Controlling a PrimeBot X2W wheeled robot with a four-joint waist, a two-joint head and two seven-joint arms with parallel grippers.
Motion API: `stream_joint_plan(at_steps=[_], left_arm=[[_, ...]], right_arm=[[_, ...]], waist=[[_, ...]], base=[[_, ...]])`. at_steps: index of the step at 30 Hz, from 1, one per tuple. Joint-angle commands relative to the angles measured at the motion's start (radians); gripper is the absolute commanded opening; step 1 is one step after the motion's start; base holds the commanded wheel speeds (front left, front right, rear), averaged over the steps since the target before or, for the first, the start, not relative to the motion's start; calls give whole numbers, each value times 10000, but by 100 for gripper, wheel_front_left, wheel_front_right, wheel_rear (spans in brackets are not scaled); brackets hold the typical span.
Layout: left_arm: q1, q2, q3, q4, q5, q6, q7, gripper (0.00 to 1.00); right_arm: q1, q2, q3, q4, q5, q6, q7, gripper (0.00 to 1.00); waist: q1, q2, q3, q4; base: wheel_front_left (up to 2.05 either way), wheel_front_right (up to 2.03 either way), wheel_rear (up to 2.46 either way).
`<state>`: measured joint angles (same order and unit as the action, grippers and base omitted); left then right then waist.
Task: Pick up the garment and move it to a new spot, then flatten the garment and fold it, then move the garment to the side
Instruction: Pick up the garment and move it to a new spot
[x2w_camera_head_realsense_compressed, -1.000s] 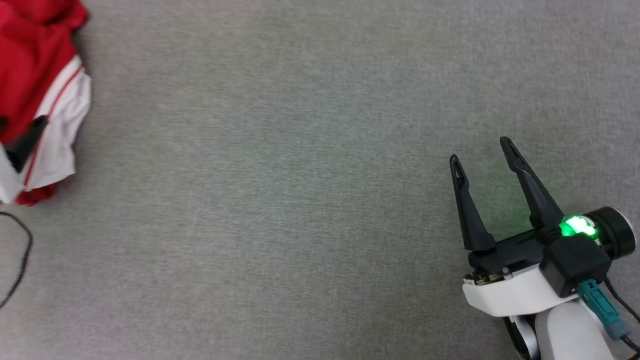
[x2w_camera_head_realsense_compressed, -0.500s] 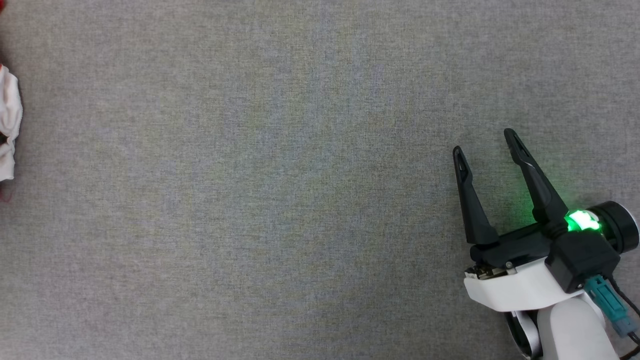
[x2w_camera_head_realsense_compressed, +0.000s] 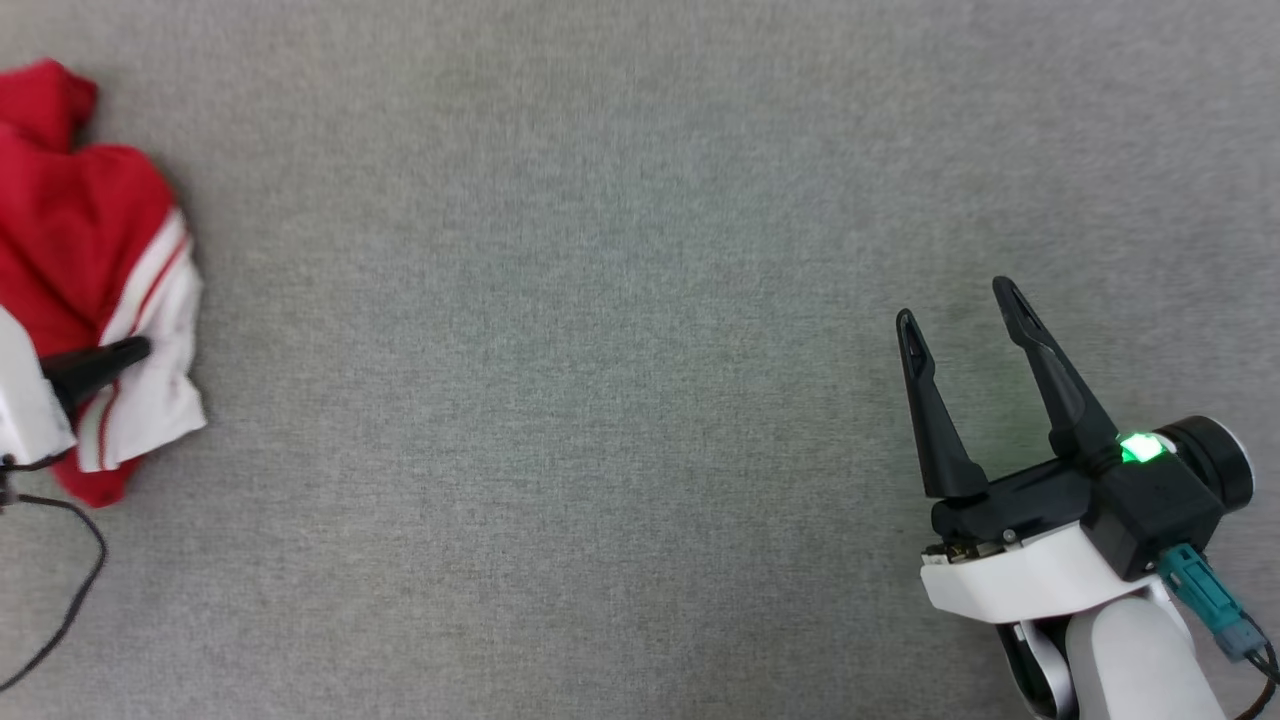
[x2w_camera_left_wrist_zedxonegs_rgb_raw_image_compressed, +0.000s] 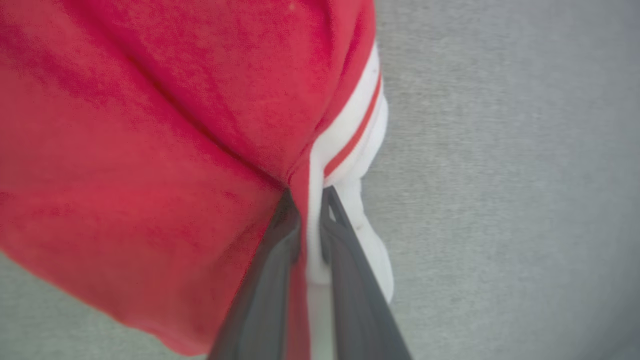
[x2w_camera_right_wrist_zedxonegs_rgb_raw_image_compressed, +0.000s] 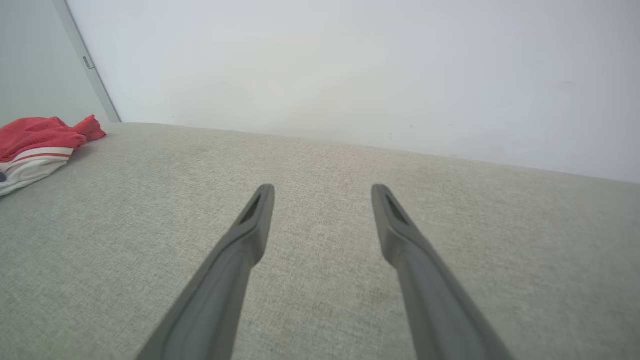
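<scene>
Red garment (x2w_camera_head_realsense_compressed: 80, 230), long axis fore-aft

The right claw (x2w_camera_head_realsense_compressed: 955, 302) has long black fingers (x2w_camera_head_realsense_compressed: 935, 420), a white shell (x2w_camera_head_realsense_compressed: 1010, 585), a green light (x2w_camera_head_realsense_compressed: 1135, 450) and teal plug (x2w_camera_head_realsense_compressed: 1205, 600)

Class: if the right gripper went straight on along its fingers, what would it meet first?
Nothing nearby: the open right gripper points across the grey surface toward the pale wall, probably its first contact, though depth is unclear. The garment lies well left of that line.

grey fabric surface (x2w_camera_head_realsense_compressed: 600, 400), plain white wall (x2w_camera_right_wrist_zedxonegs_rgb_raw_image_compressed: 350, 75)
</scene>
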<state>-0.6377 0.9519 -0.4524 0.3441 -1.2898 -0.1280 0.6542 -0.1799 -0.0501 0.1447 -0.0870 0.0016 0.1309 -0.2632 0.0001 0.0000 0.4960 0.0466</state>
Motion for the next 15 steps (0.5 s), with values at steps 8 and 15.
stream_joint_plan(at_steps=[8, 15], left_arm=[[976, -82, -396, -2039, -519, -22, -894, 0], [1319, -867, -1124, -3373, -245, -21, -1453, 0]], right_arm=[[343, -1, -40, 197, 461, -3, -24, 100], [569, 2, -218, 229, 679, -3, -23, 100]], waist=[[-1, 0, -1559, -591], [-1, 0, -2225, -1119]], base=[[0, 0, 0], [0, 0, 0]])
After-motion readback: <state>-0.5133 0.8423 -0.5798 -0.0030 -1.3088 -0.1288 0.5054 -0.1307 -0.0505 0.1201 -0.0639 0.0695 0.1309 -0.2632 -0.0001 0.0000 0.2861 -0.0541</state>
